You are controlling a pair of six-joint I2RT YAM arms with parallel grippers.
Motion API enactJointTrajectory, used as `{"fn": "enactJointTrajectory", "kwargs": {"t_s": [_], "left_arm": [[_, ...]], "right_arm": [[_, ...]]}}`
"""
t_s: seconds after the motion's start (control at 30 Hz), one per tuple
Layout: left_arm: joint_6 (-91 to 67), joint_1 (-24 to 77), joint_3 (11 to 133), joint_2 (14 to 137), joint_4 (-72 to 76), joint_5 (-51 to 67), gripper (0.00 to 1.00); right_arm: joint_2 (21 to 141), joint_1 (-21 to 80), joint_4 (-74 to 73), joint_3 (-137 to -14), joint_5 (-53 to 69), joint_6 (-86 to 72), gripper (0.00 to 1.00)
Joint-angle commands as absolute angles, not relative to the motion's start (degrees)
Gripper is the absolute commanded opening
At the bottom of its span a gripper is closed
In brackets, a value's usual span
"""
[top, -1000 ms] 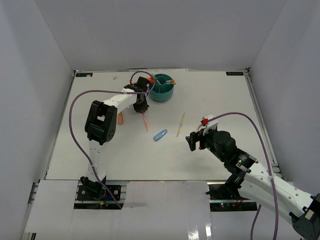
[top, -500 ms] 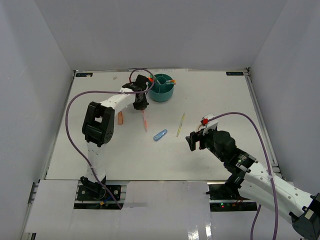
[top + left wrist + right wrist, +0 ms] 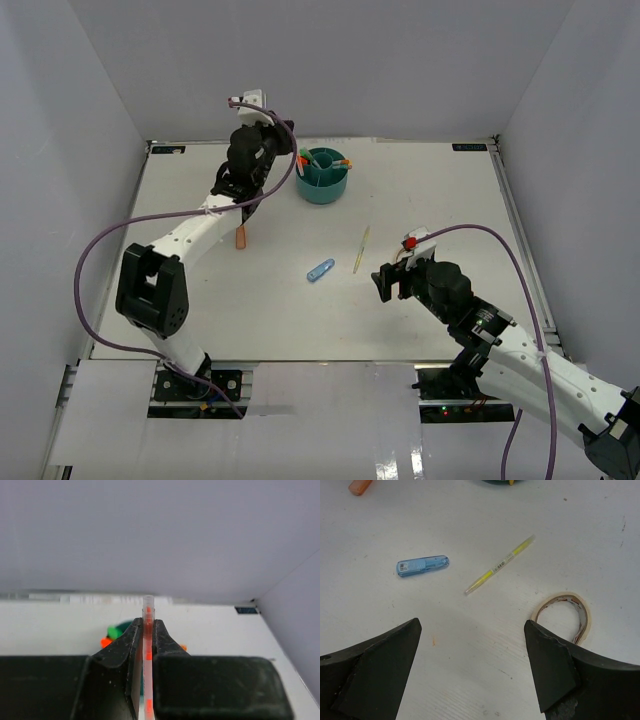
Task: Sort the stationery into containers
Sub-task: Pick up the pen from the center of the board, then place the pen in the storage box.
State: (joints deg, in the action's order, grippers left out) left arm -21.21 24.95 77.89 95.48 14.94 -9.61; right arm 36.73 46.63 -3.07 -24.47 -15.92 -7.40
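A robotics lab test cell rather than a home or an office. Given away by a flat white tabletop (image 3: 200,310) boxed in at the left, back and right by plain pale grey panel walls (image 3: 330,60). Bolted side by side at the near edge, beside a silver metal frame rail (image 3: 68,385): a white-and-black jointed left robot arm (image 3: 190,235) and its matching right robot arm (image 3: 500,335), both trailing loose purple cables (image 3: 80,290). Small black printed labels (image 3: 470,148) stuck at the far corners. Small dark scuff marks (image 3: 623,526) on the white surface. Flat, even lighting throughout.
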Motion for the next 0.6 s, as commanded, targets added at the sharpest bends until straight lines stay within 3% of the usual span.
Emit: {"fn": "enactJointTrajectory", "kwargs": {"t_s": [0.0,0.17,0.57], "left_arm": [[-13.5,25.1,76.1,97.9,36.5,-6.3,0.00],[-11.8,25.2,79.4,104.5,47.1,-0.2,0.00],[-9.1,25.2,85.4,116.1,54.9,4.9,0.06]], "right_arm": [[35.9,46.7,-1.1,-24.4,-16.0,-8.2,0.90],[36.6,46.7,-1.4,-24.7,-16.2,-8.3,0.90],[37.1,46.7,-3.2,-25.1,-17.0,-8.9,0.90]]}}
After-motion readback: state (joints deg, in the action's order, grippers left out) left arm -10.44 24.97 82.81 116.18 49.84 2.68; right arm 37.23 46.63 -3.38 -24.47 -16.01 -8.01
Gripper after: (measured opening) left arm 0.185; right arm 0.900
